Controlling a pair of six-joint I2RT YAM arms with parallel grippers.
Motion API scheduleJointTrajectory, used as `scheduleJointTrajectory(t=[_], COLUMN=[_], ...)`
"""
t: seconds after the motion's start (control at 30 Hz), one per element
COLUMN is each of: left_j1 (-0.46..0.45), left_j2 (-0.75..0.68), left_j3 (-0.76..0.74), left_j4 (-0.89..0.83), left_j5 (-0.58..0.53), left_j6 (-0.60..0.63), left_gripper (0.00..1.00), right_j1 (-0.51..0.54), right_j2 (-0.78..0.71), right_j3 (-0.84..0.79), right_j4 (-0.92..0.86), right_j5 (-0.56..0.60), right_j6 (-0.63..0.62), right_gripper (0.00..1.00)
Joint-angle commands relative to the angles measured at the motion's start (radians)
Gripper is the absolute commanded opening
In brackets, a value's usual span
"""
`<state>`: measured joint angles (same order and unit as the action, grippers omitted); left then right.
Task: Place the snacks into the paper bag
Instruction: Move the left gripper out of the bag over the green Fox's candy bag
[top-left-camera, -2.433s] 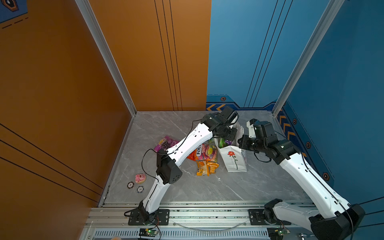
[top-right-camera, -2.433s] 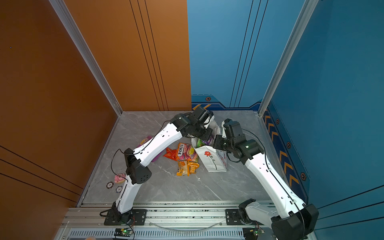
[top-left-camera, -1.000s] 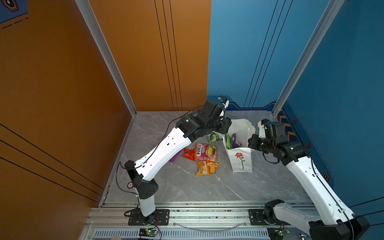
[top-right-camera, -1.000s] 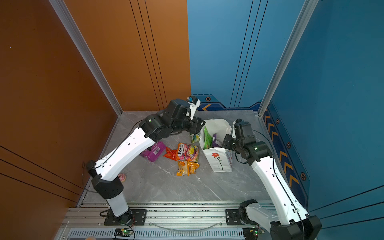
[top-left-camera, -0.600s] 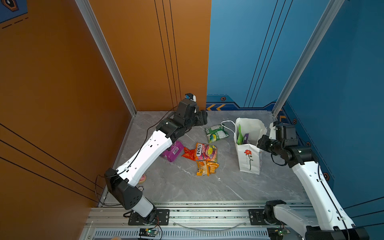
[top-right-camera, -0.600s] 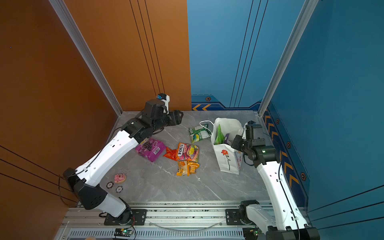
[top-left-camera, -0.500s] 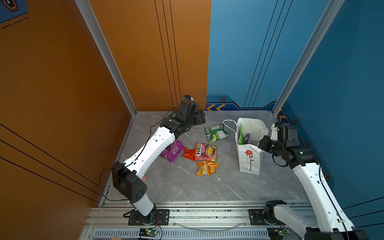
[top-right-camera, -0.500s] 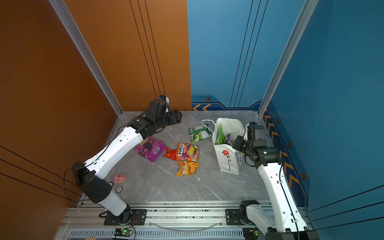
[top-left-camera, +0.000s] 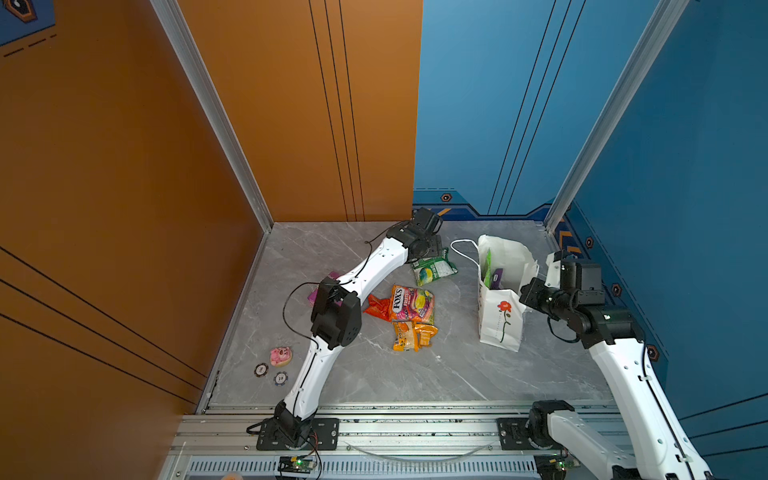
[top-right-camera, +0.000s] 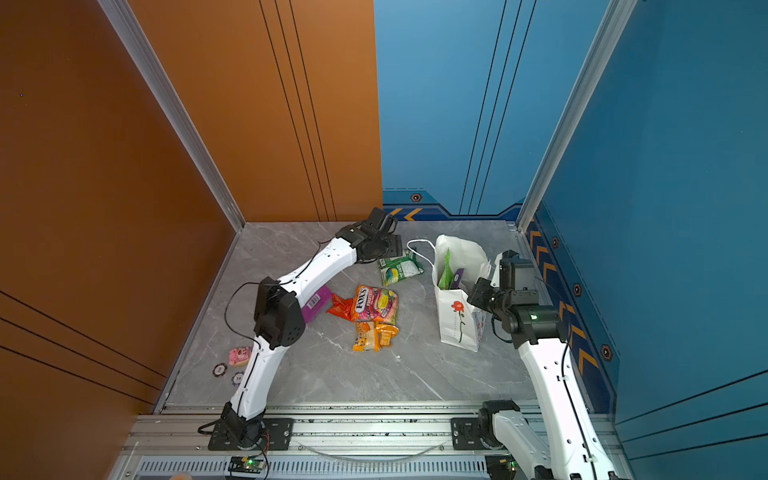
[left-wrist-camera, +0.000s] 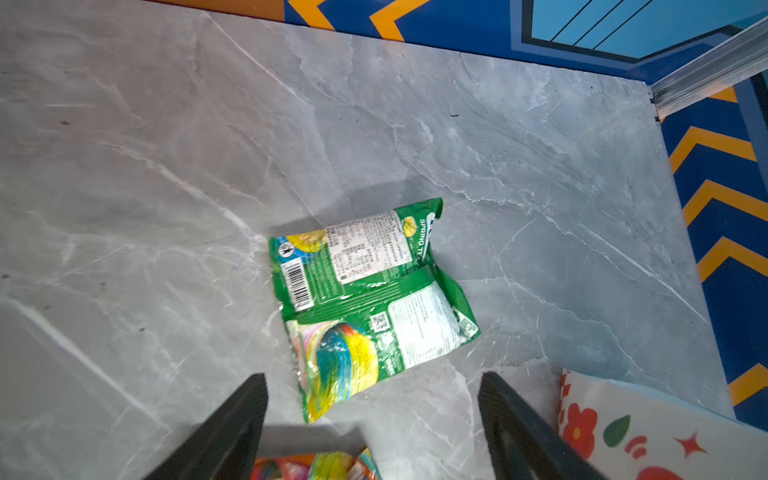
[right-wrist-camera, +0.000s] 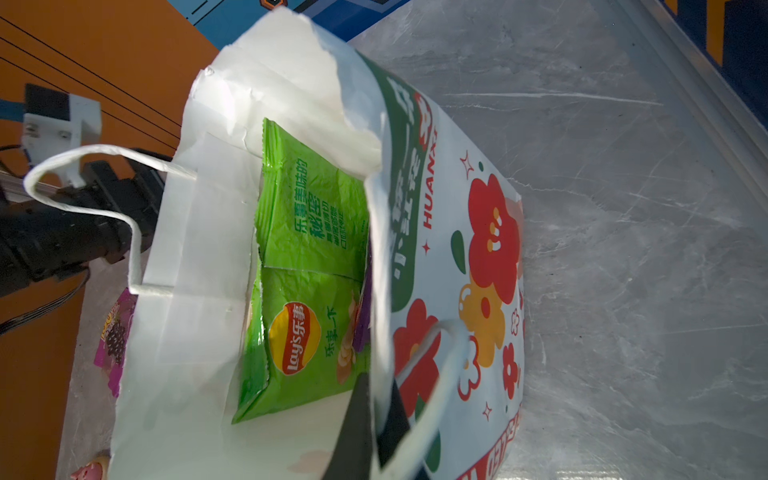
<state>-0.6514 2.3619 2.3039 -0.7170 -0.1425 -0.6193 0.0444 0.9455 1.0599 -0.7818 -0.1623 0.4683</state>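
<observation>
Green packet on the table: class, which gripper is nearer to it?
Left. The left gripper hangs open close over the green packet; the right gripper is farther off, shut on the paper bag rim.

Both top views sat high over the front rail (top-left-camera: 415, 428), looking steeply down at the marble floor (top-left-camera: 415, 374) from far enough back to catch the whole workspace. They overlapped almost fully, just nudged sideways. The left wrist cam looked down from close range, past its own left gripper (left-wrist-camera: 372, 378), at the small green packet (left-wrist-camera: 370, 299) and a corner of the paper bag (left-wrist-camera: 665, 432). The right wrist cam was jammed right up at the bag's mouth, peering inside past the right gripper (right-wrist-camera: 376, 386). So all four views shared the bag.
</observation>
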Motion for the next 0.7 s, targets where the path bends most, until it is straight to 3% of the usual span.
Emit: scheduleJointTrajectory(t=[0.0,0.27,0.4,0.67], left_j1=[-0.019,-0.032,-0.061,-0.07], left_j2=[0.081,0.259,0.328,0.352], left_j3=[0.123,0.291,0.365,0.301], left_j4=[-0.097,-0.099,-0.103,-0.111], left_j5=[-0.047,-0.041,-0.104,-0.142], left_j6=[-0.019,-0.075,0.044,0.161], left_gripper=[0.84,0.85,0.84,0.83], right_j1=[-0.01,-0.013,-0.015,-0.015], right_j2=[-0.02,-0.027,-0.025,-0.013], right_j3=[-0.02,-0.033,-0.036,-0.036], right_j4=[0.019,0.029,0.033,0.044], right_j5=[-0.029,-0.039,-0.046,-0.054], right_j6=[-0.001,0.004,0.004,0.006], right_gripper=[0.04,0.04,0.04,0.04])
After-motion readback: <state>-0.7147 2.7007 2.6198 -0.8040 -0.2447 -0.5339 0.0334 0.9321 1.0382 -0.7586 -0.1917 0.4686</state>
